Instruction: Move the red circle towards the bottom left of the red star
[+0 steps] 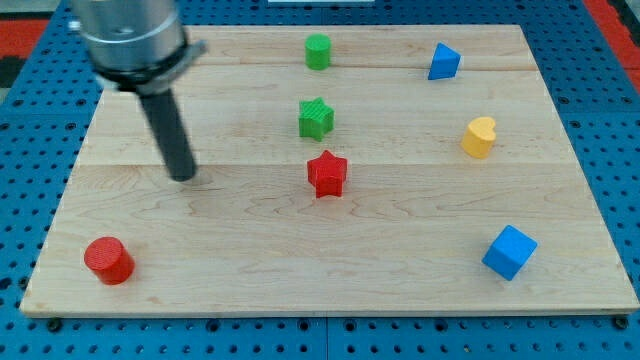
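Resting on the wooden board (300,270), my tip (184,177) stands at the view's left, well apart from every block; as a bare rod it has no jaws and has hold of nothing. The red circle (108,260) is a short cylinder standing on end near the view's bottom-left corner, its round face up and its axis roughly vertical, so it points no way along the board. It lies below my tip and slightly to its left. The red star (327,173) sits near the board's middle, far to the circle's right and higher. A green star (316,118) stands just above the red star. The board lies on a blue pegboard table (30,120).
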